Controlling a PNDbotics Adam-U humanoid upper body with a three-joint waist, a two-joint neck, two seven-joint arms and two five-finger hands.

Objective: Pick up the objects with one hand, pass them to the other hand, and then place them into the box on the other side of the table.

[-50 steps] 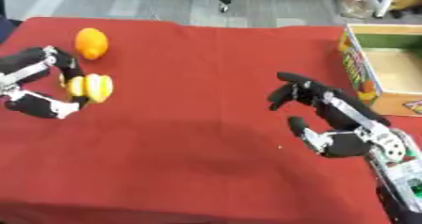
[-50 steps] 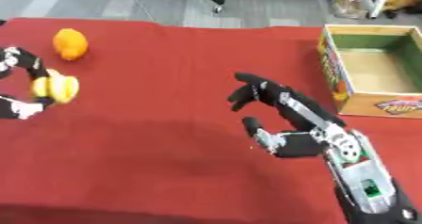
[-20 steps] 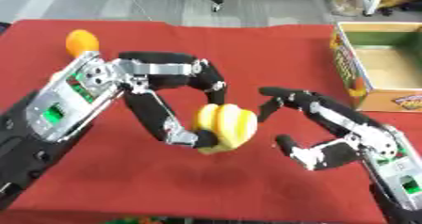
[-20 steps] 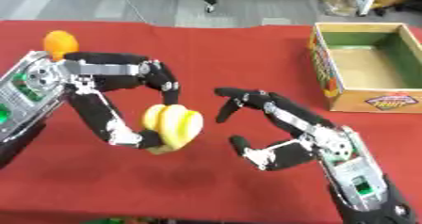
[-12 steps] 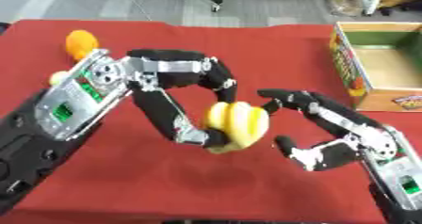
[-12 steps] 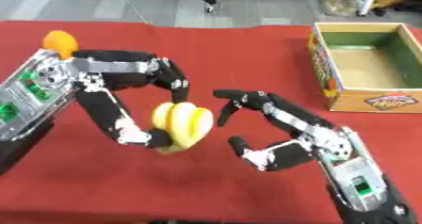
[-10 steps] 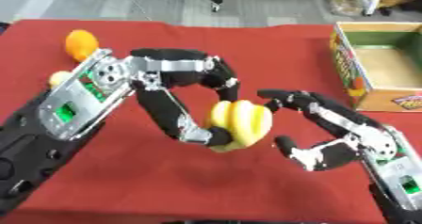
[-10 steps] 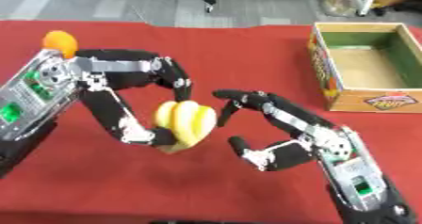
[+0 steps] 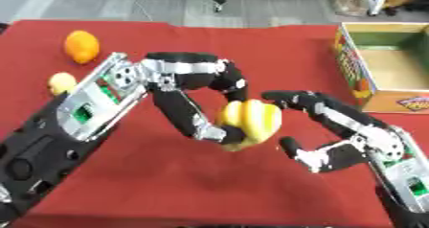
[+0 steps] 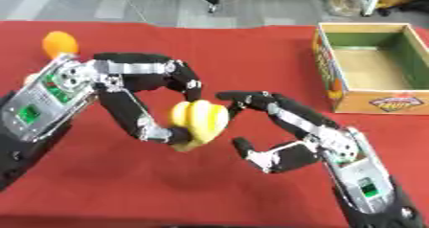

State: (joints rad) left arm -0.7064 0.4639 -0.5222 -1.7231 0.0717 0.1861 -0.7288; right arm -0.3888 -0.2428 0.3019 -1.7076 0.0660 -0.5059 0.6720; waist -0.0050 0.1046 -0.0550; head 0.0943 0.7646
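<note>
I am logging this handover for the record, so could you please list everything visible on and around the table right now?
Banana bunch: one, yellow, held above the table's middle in the left hand.
Orange: one, orange, far left of the table.
Small yellow fruit: one, yellow, left side, partly behind the left arm.
Box: one, cardboard with green inner walls, far right, open top.
Tablecloth: one, red, covering the table.
Left hand: one, black, curled round the banana bunch.
Right hand: one, black and silver, open just right of the bunch, not yet holding it.
</note>
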